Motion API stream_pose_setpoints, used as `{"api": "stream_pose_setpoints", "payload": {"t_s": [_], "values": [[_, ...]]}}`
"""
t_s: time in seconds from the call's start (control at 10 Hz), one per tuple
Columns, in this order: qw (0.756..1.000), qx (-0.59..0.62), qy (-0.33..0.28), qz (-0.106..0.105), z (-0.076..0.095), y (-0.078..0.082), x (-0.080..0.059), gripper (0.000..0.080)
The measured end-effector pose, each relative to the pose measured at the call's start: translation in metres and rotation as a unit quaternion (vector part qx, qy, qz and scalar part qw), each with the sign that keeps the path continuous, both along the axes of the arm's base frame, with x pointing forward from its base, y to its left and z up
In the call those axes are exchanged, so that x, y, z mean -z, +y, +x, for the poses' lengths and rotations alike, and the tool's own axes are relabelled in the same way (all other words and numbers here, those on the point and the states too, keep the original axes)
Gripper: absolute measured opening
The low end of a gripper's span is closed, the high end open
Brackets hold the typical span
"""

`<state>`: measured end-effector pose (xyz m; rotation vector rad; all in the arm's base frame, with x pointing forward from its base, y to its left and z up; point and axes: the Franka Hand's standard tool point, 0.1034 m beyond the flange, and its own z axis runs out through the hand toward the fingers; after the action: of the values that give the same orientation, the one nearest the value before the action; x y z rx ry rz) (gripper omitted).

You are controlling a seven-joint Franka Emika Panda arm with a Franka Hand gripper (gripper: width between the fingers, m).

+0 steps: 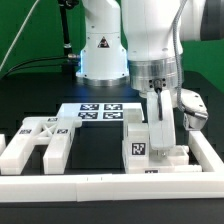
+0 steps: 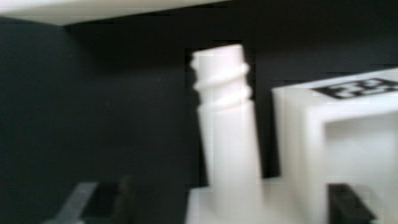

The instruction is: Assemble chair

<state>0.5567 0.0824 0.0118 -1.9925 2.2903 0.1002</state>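
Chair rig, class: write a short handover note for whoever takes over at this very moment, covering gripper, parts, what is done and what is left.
Gripper: open, jaws either side of the level threaded peg, with gaps showing.
Parts: the peg lies beside the tagged frame piece, at the exterior view's right. Other tagged parts lie loose at its left, next to the marker board.
Done: no joined chair visible.
Left: probably grip the peg, then join everything.
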Motion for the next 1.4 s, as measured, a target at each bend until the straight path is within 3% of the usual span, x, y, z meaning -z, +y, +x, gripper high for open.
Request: {"api": "stream_pose_setpoints", "payload": {"t_s": [0.1,1.4], "values": [[1.0,0.0,-0.001,0.0,0.0005,-0.0001,-0.0004,0.0338],[1.0,0.0,-0.001,0.0,0.0006,-0.0001,-0.0005,0.0325]]}}
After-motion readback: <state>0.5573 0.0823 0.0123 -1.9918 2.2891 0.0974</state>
